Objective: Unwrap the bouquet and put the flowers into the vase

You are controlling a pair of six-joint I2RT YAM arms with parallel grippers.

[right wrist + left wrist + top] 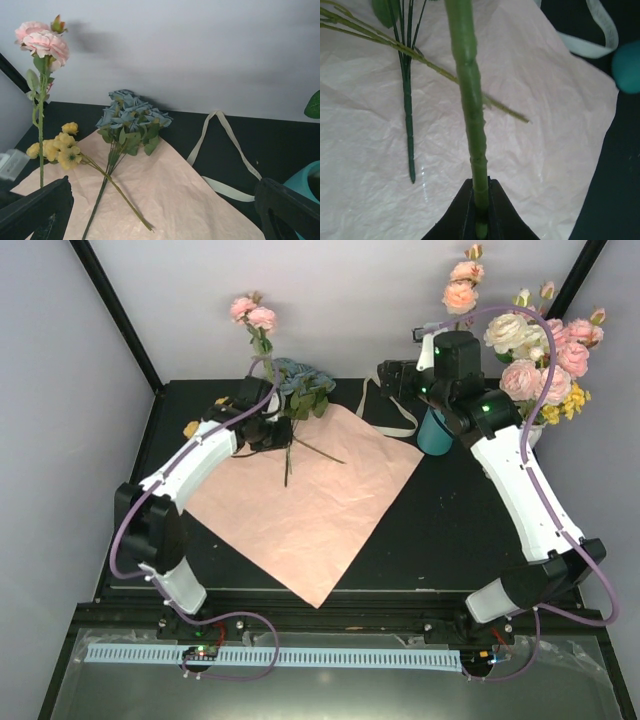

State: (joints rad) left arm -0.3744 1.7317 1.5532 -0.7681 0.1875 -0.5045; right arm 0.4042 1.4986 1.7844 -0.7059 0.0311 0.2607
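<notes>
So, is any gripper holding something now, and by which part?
The left gripper pinches the pink rose low on its green stem. The right gripper is open and holds nothing.

1. A black table (pixel 450 530) carries everything.
2. A pink paper sheet (pixel 300 520) lies spread flat on it, one corner pointing at the near edge.
3. A cream ribbon (pixel 225 189) lies loose beside the paper's far corner, near the upright teal vase (pixel 433 435).

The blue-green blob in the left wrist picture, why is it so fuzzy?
Left wrist view: that blob is the vase, out of focus at the edge; the stem in the left gripper is sharper. Right wrist view: a soft shadow on the wall beside the pink rose. Top view: sharp.
</notes>
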